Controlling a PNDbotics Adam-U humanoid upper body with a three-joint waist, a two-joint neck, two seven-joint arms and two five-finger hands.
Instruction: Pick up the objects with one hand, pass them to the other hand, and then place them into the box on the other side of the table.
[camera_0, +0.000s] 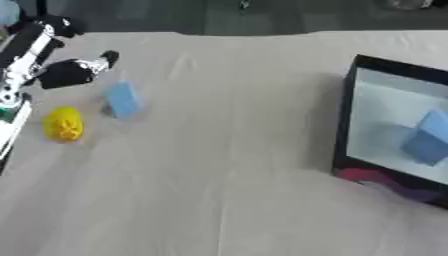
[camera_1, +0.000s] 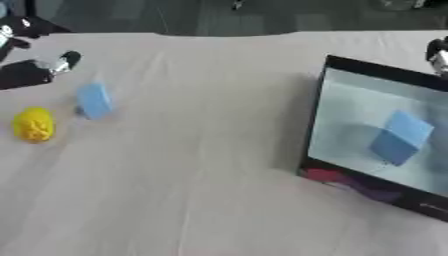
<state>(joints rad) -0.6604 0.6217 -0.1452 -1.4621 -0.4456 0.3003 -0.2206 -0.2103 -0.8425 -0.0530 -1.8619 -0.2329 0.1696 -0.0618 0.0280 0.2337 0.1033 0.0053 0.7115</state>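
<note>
A light blue block (camera_0: 122, 100) stands on the pale cloth at the left. A yellow rounded object (camera_0: 63, 124) lies a little nearer and further left. My left hand (camera_0: 68, 73) hovers just behind and left of the blue block, open and holding nothing, with one finger (camera_0: 103, 60) stretched toward the table's middle. The black-rimmed box (camera_0: 343, 120) stands at the right, with a blue block (camera_1: 398, 136) inside. A sliver of my right hand (camera_1: 437, 54) shows behind the box at the right edge.
The left forearm (camera_0: 22, 55), white and black, runs down the left edge. A red and purple patch (camera_0: 363, 176) shows on the box's near rim. The cloth-covered table (camera_0: 219, 175) stretches between the objects and the box.
</note>
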